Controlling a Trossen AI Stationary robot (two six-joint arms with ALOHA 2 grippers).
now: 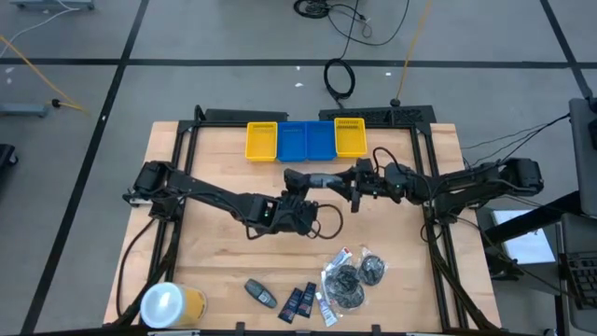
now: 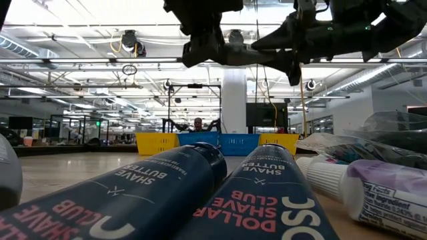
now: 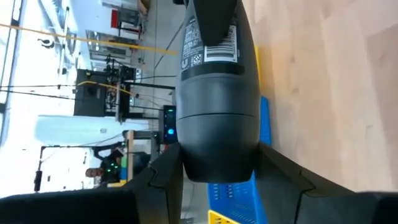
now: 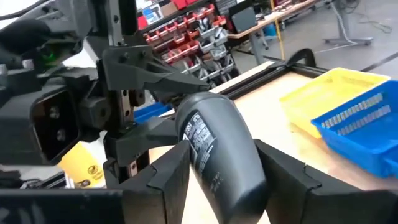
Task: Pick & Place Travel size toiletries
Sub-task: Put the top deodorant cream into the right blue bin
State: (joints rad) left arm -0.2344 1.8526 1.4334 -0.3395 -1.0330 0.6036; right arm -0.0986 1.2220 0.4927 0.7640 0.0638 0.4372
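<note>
One dark grey oblong bottle [image 1: 325, 177] is up in the air over the table's middle, lying level between my two grippers. My left gripper [image 1: 298, 177] is shut on one end and my right gripper [image 1: 358, 183] on the other. The low view shows the bottle [image 2: 248, 53] high above the table. The other toiletries lie near the table's near edge: a second grey bottle [image 1: 261, 294], navy packets [image 1: 299, 301], a white tube [image 1: 323, 309] and clear pouches [image 1: 347, 282]. My left gripper [image 3: 217, 180] pinches the bottle's rounded plain end [image 3: 217, 152] between its two fingers, turned toward the table's far edge, fingers across the bottle. The bottle is lifted clear and level. My right gripper [image 4: 224, 177] pinches the bottle's opposite, labelled end [image 4: 214, 155] between its two fingers, coming level from the table's right. The left gripper's fingers [image 4: 143, 134] show on the far end.
Yellow and blue trays [image 1: 308, 140] stand in a row at the table's far edge, just beyond the grippers. A large white-topped yellow container [image 1: 173, 305] sits at the near left corner. Bare wood [image 1: 215, 252] lies between the arms and the toiletries.
</note>
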